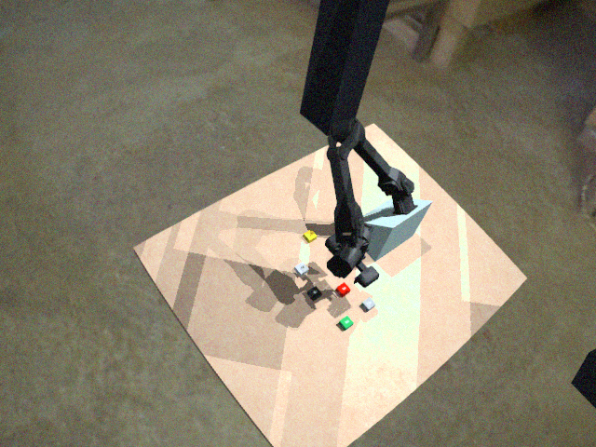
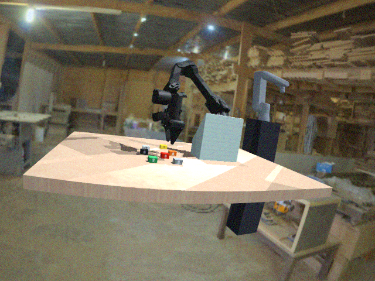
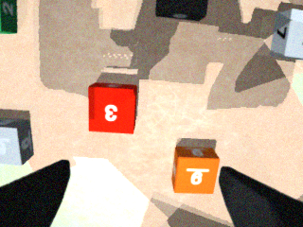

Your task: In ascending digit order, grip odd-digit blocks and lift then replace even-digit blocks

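Observation:
My gripper (image 1: 355, 274) (image 2: 172, 139) (image 3: 146, 171) is open and empty, its tips a little above the table. In the wrist view an orange block (image 3: 195, 169) (image 2: 172, 153) marked 6 rests on the table between the fingers, nearer the right one and touching neither. The arm hides it in the top view. A red block (image 3: 113, 108) (image 1: 343, 289) (image 2: 164, 155) marked 3 lies just beyond it to the left. Around them lie a green block (image 1: 345, 322) (image 2: 152, 158) (image 3: 8, 16), a black block (image 1: 314, 292) (image 2: 144, 151) (image 3: 181, 8), a grey block (image 1: 302, 268) (image 3: 289, 33) marked 7, a light grey block (image 1: 368, 304) (image 2: 177, 160) (image 3: 14, 142) and a yellow block (image 1: 309, 236) (image 2: 163, 146).
A pale blue box (image 1: 392, 225) (image 2: 218, 137) bears the arm's base, close behind the blocks. A dark post (image 1: 342, 62) (image 2: 260, 139) stands at the table's back edge. The wooden table (image 1: 289, 385) (image 2: 91, 178) ends in open edges on all sides.

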Tool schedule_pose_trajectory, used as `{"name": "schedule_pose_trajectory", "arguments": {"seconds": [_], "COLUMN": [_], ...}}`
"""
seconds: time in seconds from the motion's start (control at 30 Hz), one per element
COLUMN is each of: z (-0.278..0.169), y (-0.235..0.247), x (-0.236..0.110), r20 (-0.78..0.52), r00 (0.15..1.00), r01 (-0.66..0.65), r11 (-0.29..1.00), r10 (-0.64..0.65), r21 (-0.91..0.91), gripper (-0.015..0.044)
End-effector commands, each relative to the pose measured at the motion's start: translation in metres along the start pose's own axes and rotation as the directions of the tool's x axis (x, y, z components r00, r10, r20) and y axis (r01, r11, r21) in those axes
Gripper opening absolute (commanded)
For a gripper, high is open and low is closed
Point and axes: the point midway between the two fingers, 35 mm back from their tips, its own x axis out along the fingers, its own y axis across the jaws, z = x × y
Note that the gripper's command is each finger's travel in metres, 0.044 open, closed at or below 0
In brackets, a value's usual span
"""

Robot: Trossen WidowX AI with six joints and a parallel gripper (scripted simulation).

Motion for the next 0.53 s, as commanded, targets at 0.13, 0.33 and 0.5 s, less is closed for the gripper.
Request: {"name": "schedule_pose_trajectory", "arguments": {"seconds": [0.13,0.33,0.5], "z": [0.01,-0.012,-0.012], "y": [0.111,0.176,0.176], "x": [-0.043,-0.064,-0.064], "r20": [0.003,0.0,0.0], "r00": [1.0,1.0,1.0], "r01": [-0.023,0.011,0.011], "r11": [1.0,1.0,1.0], "r10": [0.023,-0.011,-0.011], "r21": [-0.012,-0.001,-0.001], "gripper": [0.04,0.04,0.04]}}
